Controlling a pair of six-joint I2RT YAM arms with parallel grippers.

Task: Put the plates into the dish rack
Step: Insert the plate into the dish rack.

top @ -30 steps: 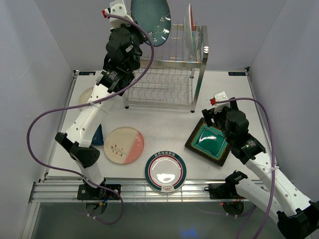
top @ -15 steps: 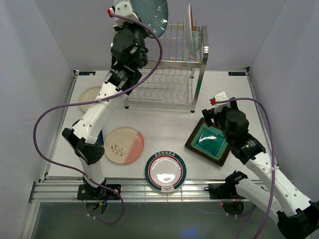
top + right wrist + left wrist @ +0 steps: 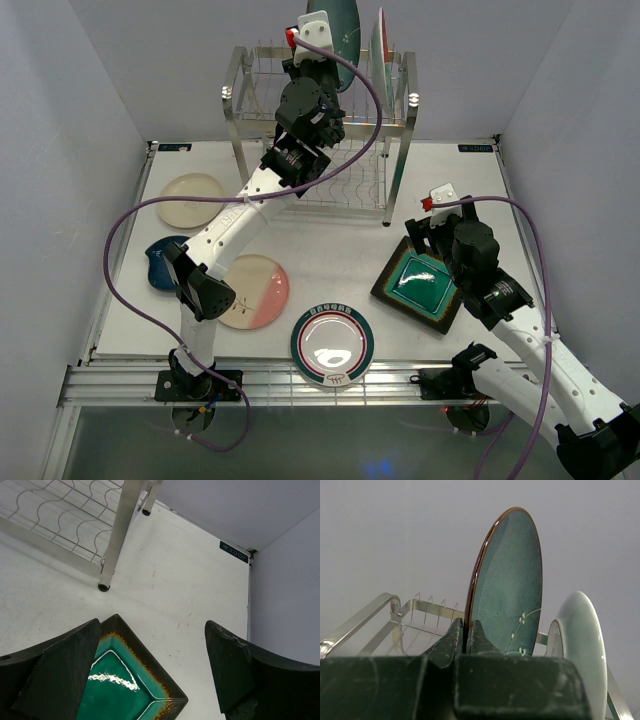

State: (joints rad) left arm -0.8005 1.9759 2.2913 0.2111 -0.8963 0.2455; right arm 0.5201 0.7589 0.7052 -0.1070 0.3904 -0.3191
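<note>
l fingers (image 3: 448, 641) pinch teal plate (image 3: 507, 580) at its lower rim, plate upright, edge-on over rack (image 3: 398, 160) top tier, just beside slotted plate (image 3: 580, 640). you'd go straight down. r gripper (image 3: 150, 666) spread over green plate (image 3: 115, 680).

Seven plates (image 3: 333, 345), one dish rack (image 3: 400, 160) and two robot arms (image 3: 500, 295) are in view.

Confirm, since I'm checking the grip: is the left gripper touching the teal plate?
Touching. Left wrist view: the left gripper pinches the teal plate at its lower rim.
</note>
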